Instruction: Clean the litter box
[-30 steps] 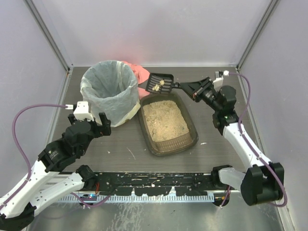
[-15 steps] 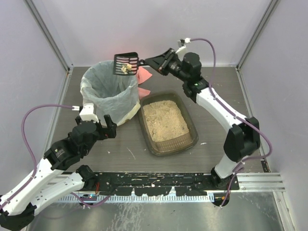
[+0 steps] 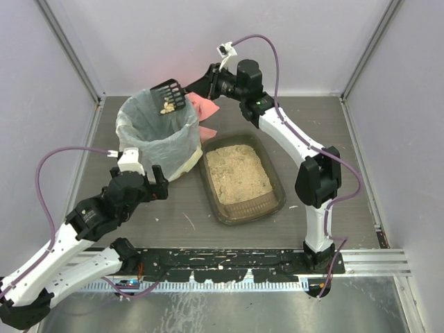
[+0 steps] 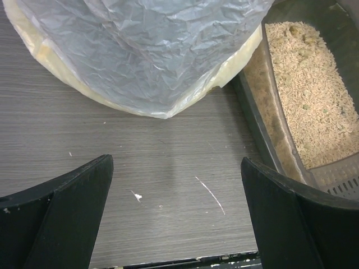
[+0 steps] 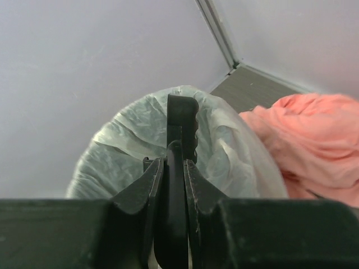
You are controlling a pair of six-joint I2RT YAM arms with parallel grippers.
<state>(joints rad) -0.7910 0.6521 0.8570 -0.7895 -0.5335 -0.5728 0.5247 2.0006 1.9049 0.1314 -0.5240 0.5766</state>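
Note:
The litter box (image 3: 280, 195), a dark brown tray of tan litter, lies at the table's middle; its left wall also shows in the left wrist view (image 4: 255, 120). My right gripper (image 3: 201, 86) is shut on the handle of the black slotted scoop (image 3: 168, 96), which is tilted over the mouth of the round bin (image 3: 157, 132) with pale clumps in it. In the right wrist view my right gripper (image 5: 173, 168) pinches the scoop (image 5: 182, 117) edge-on above the bin's white bag (image 5: 120, 151). My left gripper (image 3: 142, 175) is open and empty by the bin's near side, over bare table (image 4: 168, 168).
A pink cloth (image 3: 205, 105) lies behind the bin, also in the right wrist view (image 5: 311, 137). The bin's bag (image 4: 140, 50) hangs close before my left gripper. Grey walls enclose the table on three sides. A black rail (image 3: 222, 262) runs along the near edge.
My right arm has swung the loaded scoop left from above the litter box to over the bin and tilted it down. My left gripper has shifted slightly.

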